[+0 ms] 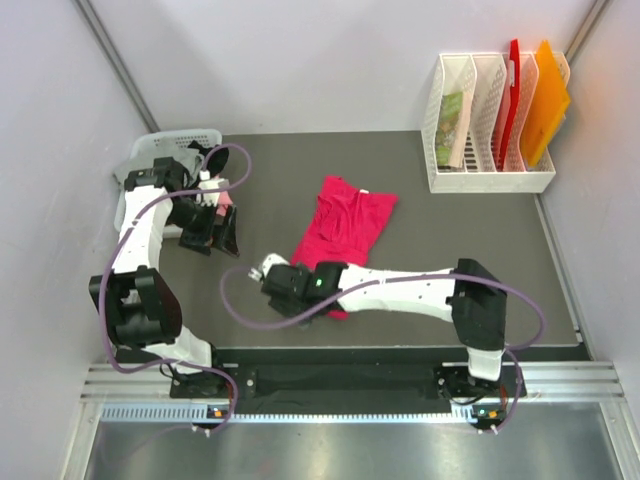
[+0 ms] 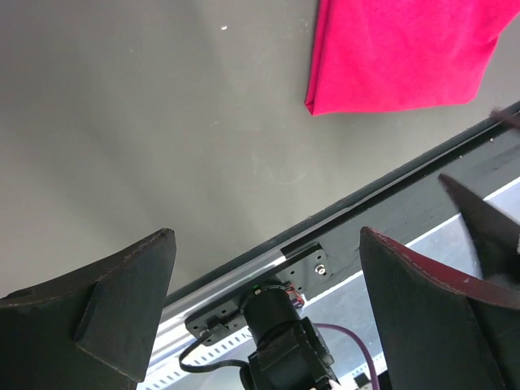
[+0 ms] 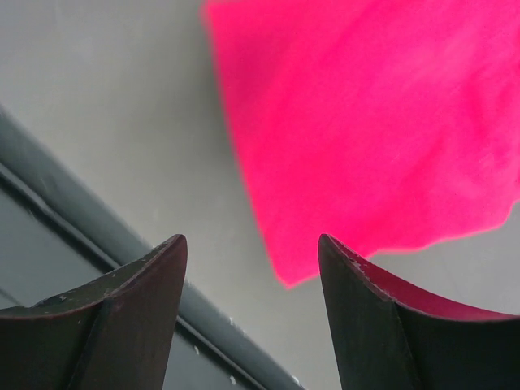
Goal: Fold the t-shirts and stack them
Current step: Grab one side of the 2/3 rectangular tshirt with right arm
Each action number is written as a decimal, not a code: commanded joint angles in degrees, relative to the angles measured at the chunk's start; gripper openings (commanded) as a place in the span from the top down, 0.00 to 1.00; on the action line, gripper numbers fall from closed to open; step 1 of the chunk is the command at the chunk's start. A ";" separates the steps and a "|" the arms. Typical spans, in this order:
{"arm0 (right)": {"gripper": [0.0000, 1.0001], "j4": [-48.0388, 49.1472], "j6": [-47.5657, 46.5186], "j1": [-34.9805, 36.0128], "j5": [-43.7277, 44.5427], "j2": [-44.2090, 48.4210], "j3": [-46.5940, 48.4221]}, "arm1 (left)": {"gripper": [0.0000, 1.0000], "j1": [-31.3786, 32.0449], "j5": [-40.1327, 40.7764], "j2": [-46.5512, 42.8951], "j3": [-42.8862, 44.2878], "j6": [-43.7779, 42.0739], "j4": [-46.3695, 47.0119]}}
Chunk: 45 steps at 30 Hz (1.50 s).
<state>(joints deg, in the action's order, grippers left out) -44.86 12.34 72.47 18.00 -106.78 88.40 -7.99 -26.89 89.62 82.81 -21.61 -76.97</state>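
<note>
Shirt: the crimson t-shirt (image 1: pixel 345 225) lies rumpled at mid-table, and its near corner reaches toward 7 o'clock, close to the front edge.
Open room: bare table (image 1: pixel 450 230) at 3 o'clock of the shirt, and a narrower strip at 9 o'clock.
Surroundings: white basket (image 1: pixel 170 145) at 10 o'clock; file rack (image 1: pixel 487 178) with a red folder (image 1: pixel 512 90) and an orange folder (image 1: pixel 548 100) at 2 o'clock.
Right gripper (image 3: pixel 252 240): arm stretched low across the front, jaws apart and empty, at the shirt's near corner.
Left gripper (image 2: pixel 266 236): beside the basket, spread wide, holding nothing.
</note>
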 commanded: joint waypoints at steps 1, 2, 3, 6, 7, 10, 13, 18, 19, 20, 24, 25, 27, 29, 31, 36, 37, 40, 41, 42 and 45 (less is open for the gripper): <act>0.37 -1.02 -1.35 3.38 10.38 3.95 -2.70 | 0.01 -0.45 0.53 0.90 0.43 1.74 0.77; 0.37 -1.10 -1.09 4.43 10.91 3.60 -3.32 | 0.01 -0.36 0.44 0.90 0.34 1.92 0.77; 0.38 -0.84 -0.91 4.96 11.09 2.90 -3.58 | 0.01 -0.36 0.27 0.82 0.25 1.92 0.77; 0.40 0.30 -0.65 6.72 13.11 0.62 -4.20 | 0.01 -0.36 0.00 0.81 0.16 2.01 0.59; 0.41 0.39 -0.82 7.07 13.46 -0.17 -3.94 | 0.01 -0.36 0.09 0.82 0.16 2.01 0.33; 0.41 0.48 -1.44 8.13 14.26 -3.34 -1.40 | 0.01 -0.45 0.26 0.64 0.34 1.74 0.15; 0.41 1.00 -2.05 8.83 13.47 -6.41 1.77 | 0.01 -0.36 0.35 0.46 0.69 1.74 0.06; 0.43 0.83 -1.62 9.71 12.41 -10.54 6.08 | 0.01 -0.36 0.18 0.73 0.69 1.57 -0.02; 0.43 0.83 -1.44 9.62 12.32 -10.81 6.34 | 0.01 -0.45 0.26 0.73 0.60 1.48 0.06; 0.43 1.18 -1.35 9.62 11.98 -10.99 6.26 | 0.01 -0.36 0.18 0.73 0.52 1.48 0.06; 0.46 1.27 -0.91 9.27 11.88 -11.69 5.38 | 0.01 -0.36 0.18 0.55 0.16 1.30 0.42; 0.48 1.44 -0.91 9.01 11.97 -11.78 4.94 | 0.01 -0.36 0.09 0.46 0.08 1.30 0.50; 0.49 1.53 -0.30 8.31 11.71 -11.78 3.71 | 0.01 -0.45 0.09 0.46 -0.10 1.13 0.68; 0.50 2.49 -0.30 7.52 11.45 -11.52 2.14 | 0.01 -0.45 0.18 0.46 -0.19 1.13 0.68; 0.51 3.11 -0.38 7.25 11.36 -11.17 1.25 | 0.01 -0.45 0.26 0.55 -0.10 1.04 0.77; 0.51 4.60 -0.91 6.11 11.36 -12.22 -0.68 | 0.01 -0.54 0.09 1.34 0.69 0.95 0.42; 0.51 4.87 -1.17 6.11 11.44 -12.48 -0.95 | 0.01 -0.45 0.18 1.52 0.95 0.95 0.42; 0.51 5.57 -1.53 5.76 11.36 -13.36 -1.12 | 0.01 -0.54 0.18 1.78 1.48 1.04 0.24; 0.51 5.75 -1.70 5.58 11.27 -13.80 -1.12 | 0.01 -0.45 0.00 1.78 1.40 1.04 0.15; 0.51 5.84 -1.96 5.58 11.18 -13.89 -1.12 | 0.01 -0.54 0.09 1.61 1.39 0.95 0.15; 0.51 6.28 -2.84 4.88 11.01 -14.68 -1.04 | 0.01 -0.54 0.09 1.52 1.04 1.04 0.24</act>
<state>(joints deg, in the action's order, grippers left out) -41.23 10.50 78.59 29.50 -119.92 87.35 -8.16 -26.09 91.05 82.83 -20.05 -76.95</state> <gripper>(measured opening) 0.490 0.990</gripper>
